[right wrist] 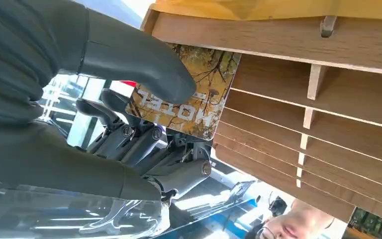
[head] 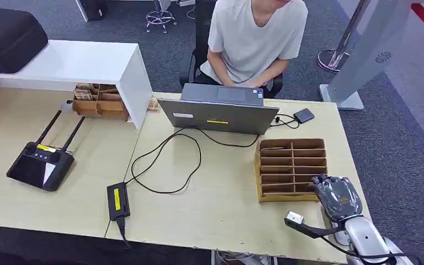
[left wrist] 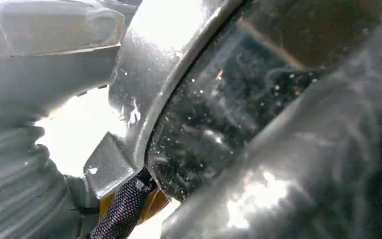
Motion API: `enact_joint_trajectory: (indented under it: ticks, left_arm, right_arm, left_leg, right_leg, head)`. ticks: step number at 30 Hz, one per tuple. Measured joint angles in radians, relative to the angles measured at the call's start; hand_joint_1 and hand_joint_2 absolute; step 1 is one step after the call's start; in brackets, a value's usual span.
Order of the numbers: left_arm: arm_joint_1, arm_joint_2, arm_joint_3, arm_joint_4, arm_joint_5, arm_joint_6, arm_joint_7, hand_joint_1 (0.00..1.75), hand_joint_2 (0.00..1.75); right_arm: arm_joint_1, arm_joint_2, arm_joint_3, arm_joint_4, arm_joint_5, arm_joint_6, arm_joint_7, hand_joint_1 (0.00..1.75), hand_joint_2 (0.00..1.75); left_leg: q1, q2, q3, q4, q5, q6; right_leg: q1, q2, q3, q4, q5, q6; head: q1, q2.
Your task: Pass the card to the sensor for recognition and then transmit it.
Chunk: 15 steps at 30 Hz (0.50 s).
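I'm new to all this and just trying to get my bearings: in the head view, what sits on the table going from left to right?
Black handheld controller with two antennas → black power brick with yellow label → grey open laptop → wooden slotted card rack → robot's grey right hand at the rack's near right corner.

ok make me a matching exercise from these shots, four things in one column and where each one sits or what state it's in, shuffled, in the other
Things:
1. card
2. laptop
3. black remote with two antennas
4. wooden slotted rack

Places or states:
A. on the left table, antennas pointing away from the robot
B. pinched by the right hand at the rack's edge
C. open in front of the seated person, lid back toward the robot
D. lying near the right end of the table, just ahead of the right hand

Pairs: 1-B, 2-C, 3-A, 4-D
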Motion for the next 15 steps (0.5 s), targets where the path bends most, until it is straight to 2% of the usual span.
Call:
enact_joint_trajectory:
  ticks: [5,15]
  left_arm:
    - [-0.001,0.000,0.000,0.000,-0.009,0.003,0.014,0.00,1.75]
    - [-0.002,0.000,-0.002,0.000,-0.020,0.003,0.016,0.00,1.75]
  right_arm:
    - [-0.025,-0.005,-0.001,-0.029,0.011,-0.007,-0.009,1.75,1.75]
    - [-0.148,-0.049,0.004,-0.138,-0.009,0.043,-0.032,1.75,1.75]
  left_leg:
    - [0.000,0.001,0.000,0.000,0.000,0.000]
    - [0.000,0.001,0.000,0.000,0.000,0.000]
  right_leg:
    - [0.000,0.001,0.000,0.000,0.000,0.000]
    - [0.000,0.001,0.000,0.000,0.001,0.000]
  head:
    - [0.000,0.000]
    - [0.000,0.000]
